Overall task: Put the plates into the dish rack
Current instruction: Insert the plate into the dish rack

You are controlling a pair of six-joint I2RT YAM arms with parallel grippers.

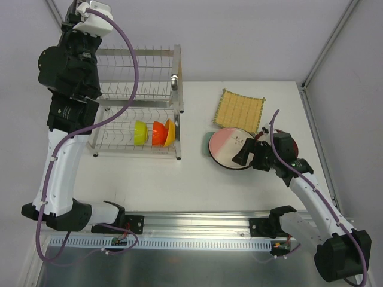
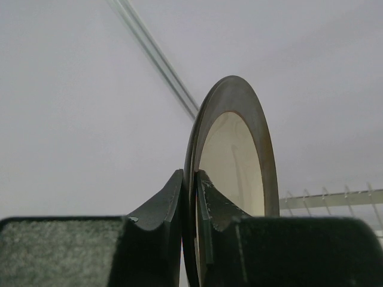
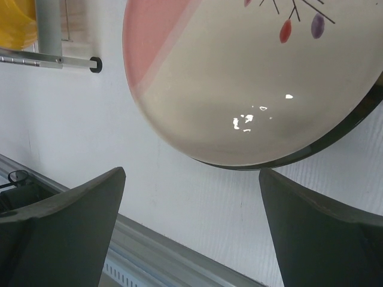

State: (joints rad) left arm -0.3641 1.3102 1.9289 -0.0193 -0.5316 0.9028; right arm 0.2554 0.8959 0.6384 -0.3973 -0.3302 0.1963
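The left tool (image 2: 190, 197) is clamped on the rim of a dark-rimmed cream plate (image 2: 236, 161), held on edge above the left end of the dish rack (image 1: 139, 104). I judge the plate must go down between the prongs. Bowls (image 1: 154, 133) take the lower tier's right part. Right of the rack, the right tool (image 3: 191, 173) hangs with its fingers apart at the edge of the pink-and-white plate (image 3: 239, 78).

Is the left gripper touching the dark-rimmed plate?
Touching. The left wrist view shows the left gripper shut on the dark-rimmed plate, both fingers pressing its rim.
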